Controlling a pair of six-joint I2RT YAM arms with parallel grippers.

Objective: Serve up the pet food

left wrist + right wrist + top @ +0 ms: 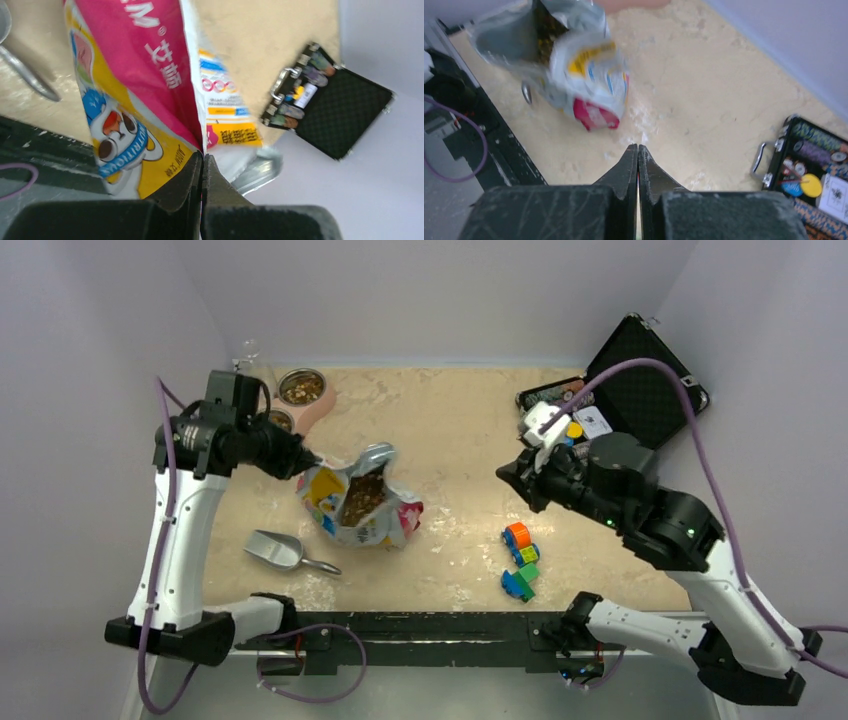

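Brown kibble (362, 498) fills the open bag (385, 528), which sits left of the table's (450, 420) middle. The mouth gapes upward. It is a long slit running roughly from the far edge toward the near edge, and the crinkled sides flare out either way.

The left gripper (307, 462) is right at the bag's far-left lip with its jaws pressed tight together. I can't tell whether it has nipped any of the film.

The right gripper (503, 473) hangs over the table right of centre, well apart from the bag. It is clamped shut on nothing and its tips point toward the bag.

More kibble sits in a steel bowl (301, 388) at the far left corner. A metal scoop (275, 549) lies near the left edge, close beside the bag. Toy blocks (520, 562) cluster toward the near edge, right of centre. A black chip case (640, 380) lies open at the far right corner.
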